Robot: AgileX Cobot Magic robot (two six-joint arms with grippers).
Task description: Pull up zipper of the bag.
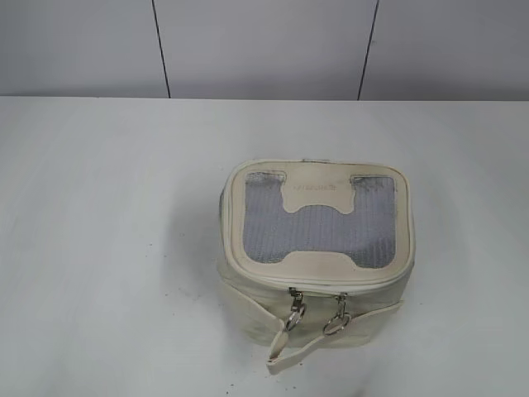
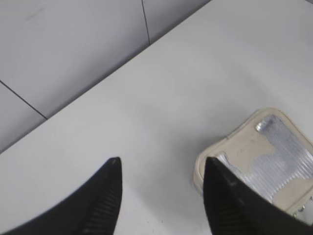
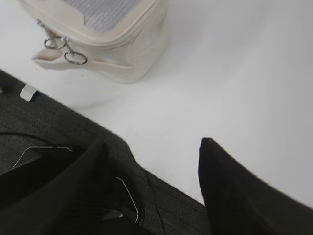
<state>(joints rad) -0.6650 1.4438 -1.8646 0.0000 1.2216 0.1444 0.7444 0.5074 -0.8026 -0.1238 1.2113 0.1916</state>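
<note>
The cream-white boxy bag (image 1: 318, 248) sits on the white table, its lid with the grey mesh panel facing up. The cream zipper (image 1: 318, 285) runs round the lid rim; its two silver ring pulls (image 1: 316, 313) hang side by side at the near face, above the loose strap (image 1: 289, 351). The bag also shows in the left wrist view (image 2: 259, 161) and the right wrist view (image 3: 105, 29), with the pulls (image 3: 63, 49) in the latter. My left gripper (image 2: 161, 164) is open and empty, left of the bag. My right gripper (image 3: 151, 144) is open and empty, apart from the bag. Neither gripper shows in the exterior view.
The white table (image 1: 99, 248) reaches back to a grey panelled wall (image 1: 264, 45). A dark textured surface (image 3: 58, 132) lies past the table's near edge in the right wrist view.
</note>
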